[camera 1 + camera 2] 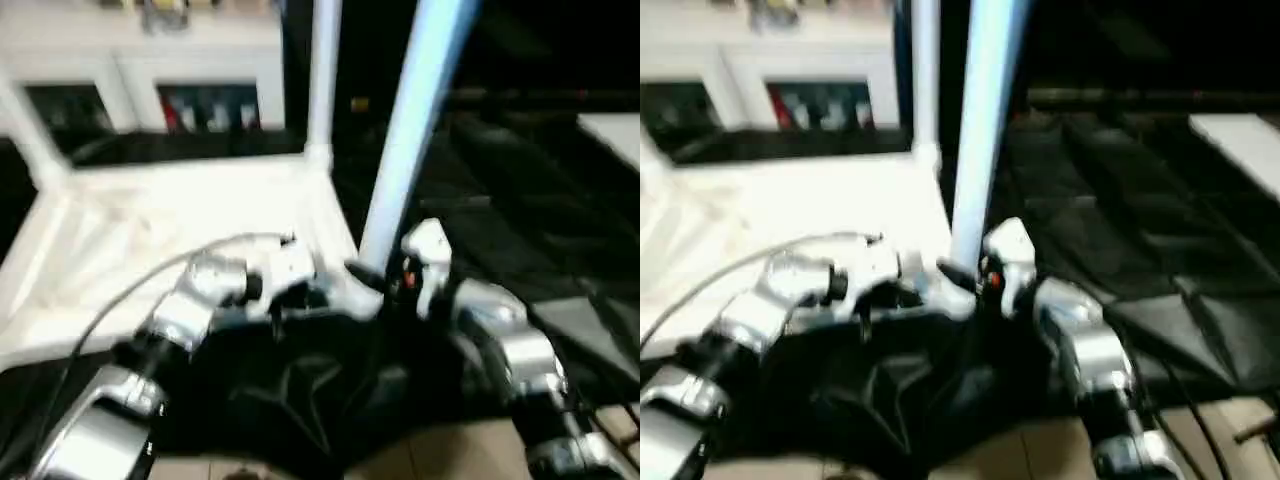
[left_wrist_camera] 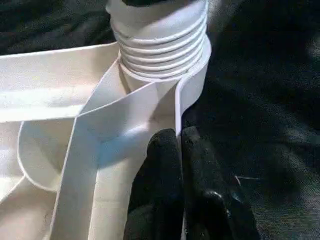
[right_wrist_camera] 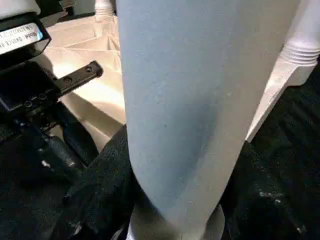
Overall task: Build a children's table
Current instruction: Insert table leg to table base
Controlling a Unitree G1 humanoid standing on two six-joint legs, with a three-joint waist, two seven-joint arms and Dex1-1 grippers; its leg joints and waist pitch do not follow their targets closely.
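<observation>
Lying ribbed side up on dark cloth (image 1: 500, 230), our white tabletop (image 1: 150, 230) reaches the left frame edge. Our left gripper (image 2: 180, 145) pinches its near rim wall beside the corner socket (image 2: 160, 45); our right gripper (image 3: 175, 190) clasps the leg (image 1: 410, 130) standing there, open cloth to its right.

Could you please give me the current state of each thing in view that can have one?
White plastic rectangular tabletop: upside down, ribbed underside up.
Near white round tapered leg: upright in the near corner socket, threads still showing.
Far white round leg: upright in the far corner socket.
Left gripper: shut on the tabletop's rim beside the socket.
Right gripper: shut on the near leg.
</observation>
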